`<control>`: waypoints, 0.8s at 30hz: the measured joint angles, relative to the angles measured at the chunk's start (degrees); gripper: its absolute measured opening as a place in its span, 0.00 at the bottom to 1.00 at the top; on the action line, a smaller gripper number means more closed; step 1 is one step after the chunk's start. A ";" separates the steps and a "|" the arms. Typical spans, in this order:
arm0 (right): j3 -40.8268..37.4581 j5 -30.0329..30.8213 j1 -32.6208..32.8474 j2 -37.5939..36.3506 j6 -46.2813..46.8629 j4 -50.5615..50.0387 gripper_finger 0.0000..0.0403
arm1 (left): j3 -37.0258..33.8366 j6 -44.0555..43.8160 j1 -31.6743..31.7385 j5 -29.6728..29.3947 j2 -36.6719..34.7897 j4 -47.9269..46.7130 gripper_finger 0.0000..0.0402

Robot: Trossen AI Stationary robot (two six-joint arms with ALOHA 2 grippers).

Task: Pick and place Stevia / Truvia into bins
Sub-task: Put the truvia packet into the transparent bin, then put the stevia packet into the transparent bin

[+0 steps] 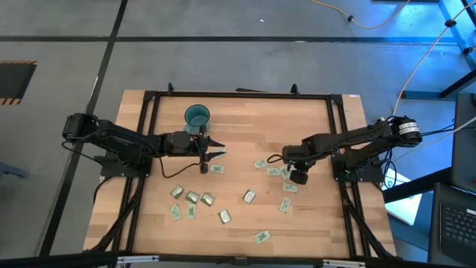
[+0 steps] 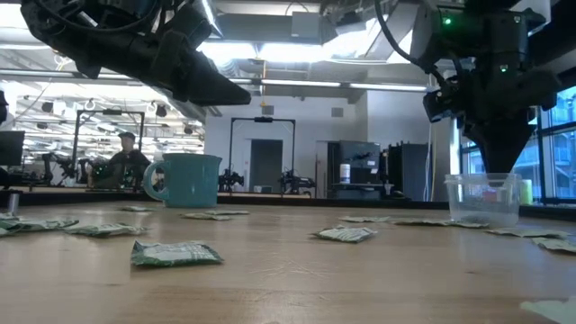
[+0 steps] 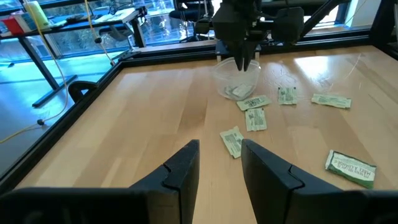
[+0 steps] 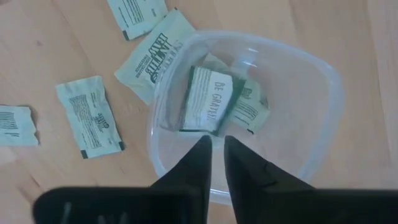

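Note:
The clear cup (image 4: 249, 112) stands on the table at the right. In it lie a green-and-white sachet (image 4: 208, 99) and a second sachet (image 4: 250, 112). My right gripper (image 4: 216, 149) points straight down over the cup's mouth, fingers a narrow gap apart with nothing between them; the low view shows its tips (image 2: 499, 162) just above the cup (image 2: 483, 200). The teal cup (image 1: 197, 115) stands at the far left. My left gripper (image 3: 219, 148) waits open beside it, above the table, touching nothing. Several sachets (image 1: 216, 169) lie flat on the wood.
Loose sachets lie close around the clear cup (image 4: 90, 115) and across the near middle of the table (image 1: 249, 196), down to the near edge (image 1: 262, 237). A black frame (image 1: 149, 97) runs round the tabletop. A person (image 2: 126, 157) sits in the room behind.

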 joint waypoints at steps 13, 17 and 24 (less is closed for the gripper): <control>8.26 2.82 -0.04 0.02 -3.50 -4.70 0.21 | 0.00 0.00 0.00 0.00 0.00 0.00 0.28; 12.67 2.81 -0.04 0.02 -16.31 -4.18 0.21 | 0.00 0.00 0.01 -0.02 0.00 0.00 0.28; 18.01 2.82 -0.03 -0.01 -28.93 -3.20 0.21 | 0.00 0.00 -0.01 0.00 0.00 0.00 0.28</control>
